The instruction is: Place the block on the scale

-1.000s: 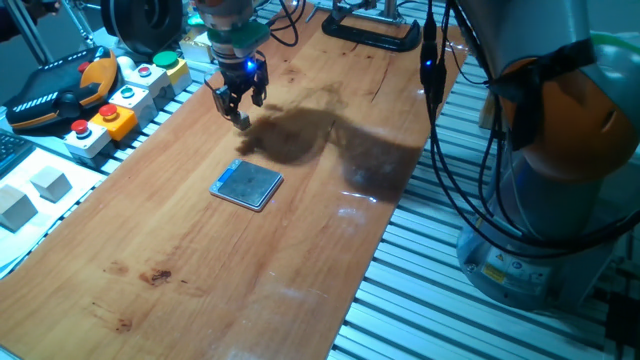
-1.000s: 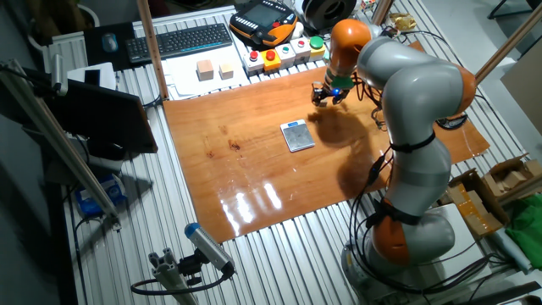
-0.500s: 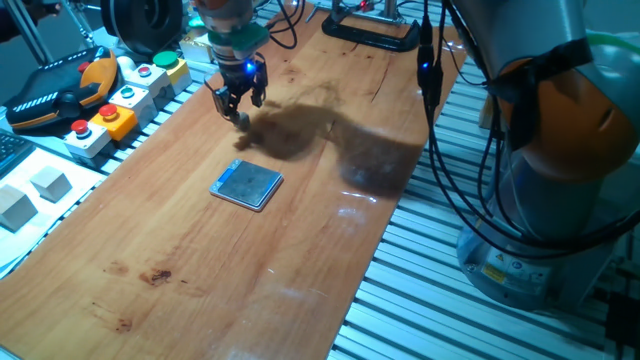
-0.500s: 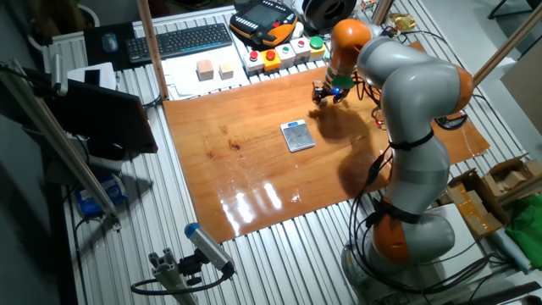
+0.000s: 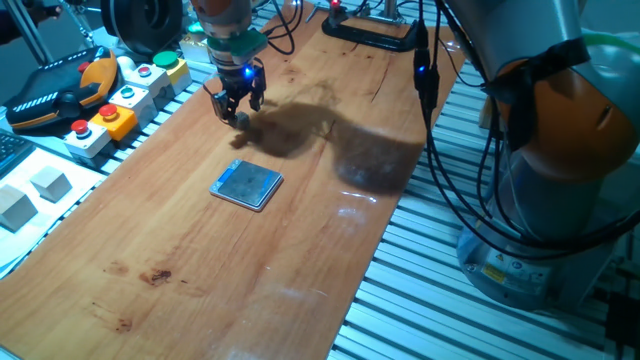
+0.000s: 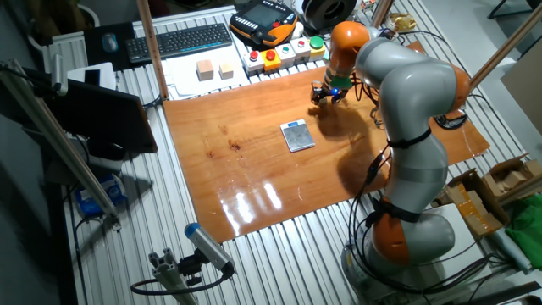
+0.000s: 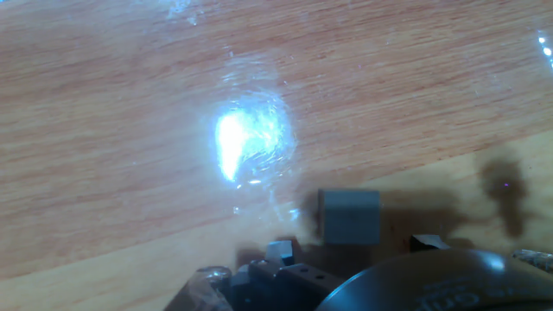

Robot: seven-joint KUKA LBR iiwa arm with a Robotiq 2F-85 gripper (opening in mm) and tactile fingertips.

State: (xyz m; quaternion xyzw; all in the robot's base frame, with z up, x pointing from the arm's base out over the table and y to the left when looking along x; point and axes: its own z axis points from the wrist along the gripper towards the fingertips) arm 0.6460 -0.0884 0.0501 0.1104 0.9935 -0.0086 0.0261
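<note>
The block [image 7: 348, 216], a tiny grey cube, rests on the wooden table in the hand view. It lies between my two fingertips [image 7: 281, 251], with a gap on each side. My gripper [image 7: 354, 249] is open and low over it. In one fixed view the gripper [image 5: 233, 110] hangs at the far left of the table, and the block is just visible between its fingertips. The scale [image 5: 247, 185], a thin blue-grey square plate, lies nearer the middle, apart from the gripper. It also shows in the other fixed view [image 6: 297, 135], with the gripper [image 6: 323, 96] beyond it.
A button box [image 5: 120, 95] and an orange-black pendant [image 5: 60, 90] stand along the table's left edge. Two pale cubes [image 5: 48, 183] sit off the table at the left. A black clamp [image 5: 370, 30] lies at the far end. The arm's cables [image 5: 430, 120] hang at the right.
My gripper has come down slightly toward the table and stays low. The scale has not moved.
</note>
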